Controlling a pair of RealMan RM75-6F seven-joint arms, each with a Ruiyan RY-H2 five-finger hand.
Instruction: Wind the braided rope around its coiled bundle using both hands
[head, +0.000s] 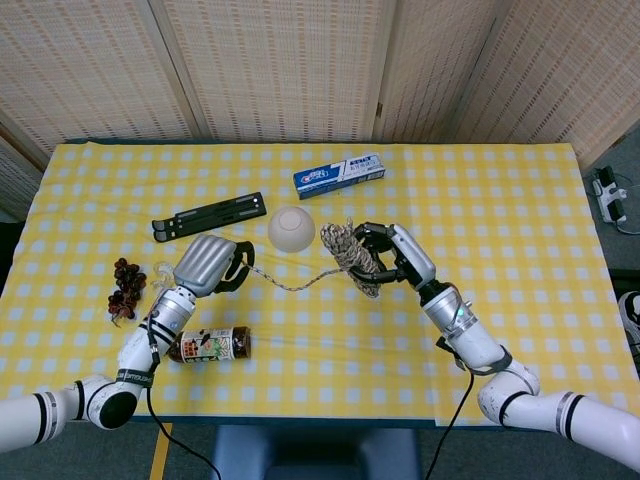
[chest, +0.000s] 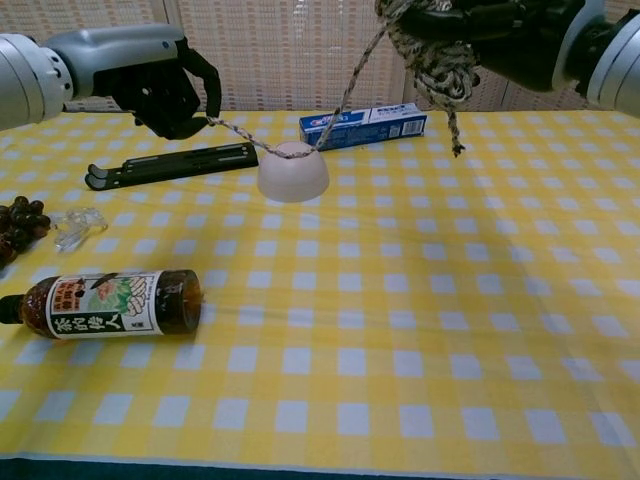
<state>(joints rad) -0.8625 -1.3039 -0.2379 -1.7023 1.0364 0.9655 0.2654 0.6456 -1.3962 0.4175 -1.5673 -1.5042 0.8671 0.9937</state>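
The coiled bundle of braided rope hangs above the table's middle, gripped by my right hand. In the chest view the bundle sits at the top with the right hand around it and a short tail dangling below. A free strand sags from the bundle across to my left hand, which pinches its end. In the chest view this strand dips in front of the bowl, and the left hand holds it at upper left.
A white upturned bowl stands behind the strand. Behind it lies a blue toothpaste box, and left of it a black folding stand. Dark grapes and a lying tea bottle are at the left front.
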